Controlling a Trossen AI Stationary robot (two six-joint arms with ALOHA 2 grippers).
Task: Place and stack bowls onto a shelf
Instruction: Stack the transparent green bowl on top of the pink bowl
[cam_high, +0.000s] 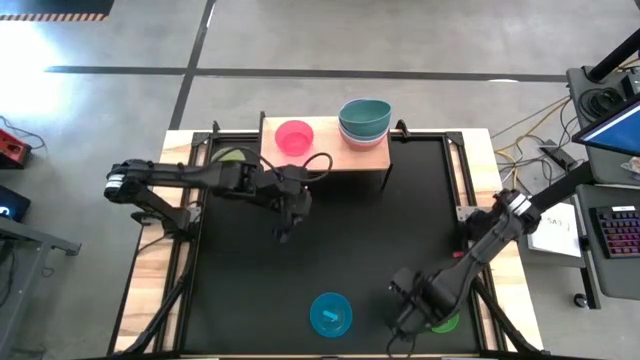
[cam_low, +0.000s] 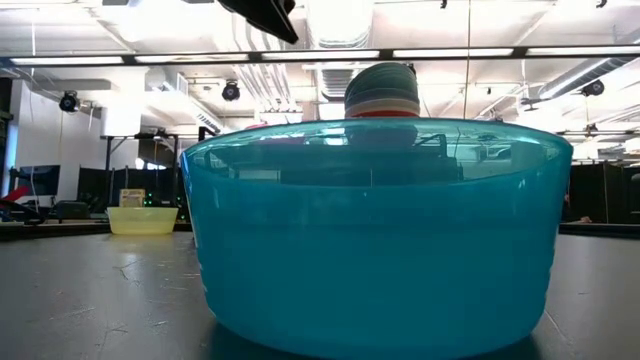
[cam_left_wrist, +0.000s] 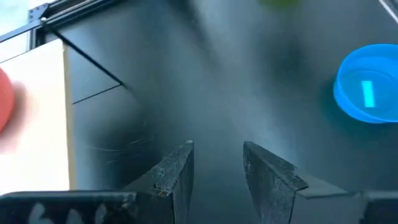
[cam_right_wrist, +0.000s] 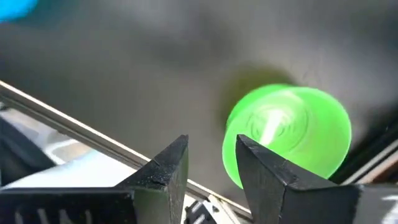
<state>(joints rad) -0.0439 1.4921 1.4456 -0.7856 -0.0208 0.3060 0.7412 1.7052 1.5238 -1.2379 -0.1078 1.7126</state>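
The shelf (cam_high: 325, 158) carries a magenta bowl (cam_high: 294, 136) and a stack of bowls (cam_high: 364, 122) with a teal one on top. A bright blue bowl (cam_high: 331, 313) sits upright on the black table near its near edge and fills the low view (cam_low: 375, 240). A green bowl (cam_high: 441, 322) lies at the near right. My right gripper (cam_right_wrist: 211, 162) hovers open just beside the green bowl (cam_right_wrist: 289, 134), with one finger in front of its rim. My left gripper (cam_left_wrist: 217, 168) hangs open over bare table in front of the shelf (cam_left_wrist: 37, 124). A yellow-green bowl (cam_high: 232, 155) rests on the table left of the shelf.
A raised metal frame (cam_high: 463, 180) and wooden strips border the black table (cam_high: 380, 230). The left arm (cam_high: 200, 178) stretches across the far left. Free table lies between the shelf and the bright blue bowl. The green bowl sits close to the near right frame rail (cam_right_wrist: 74, 124).
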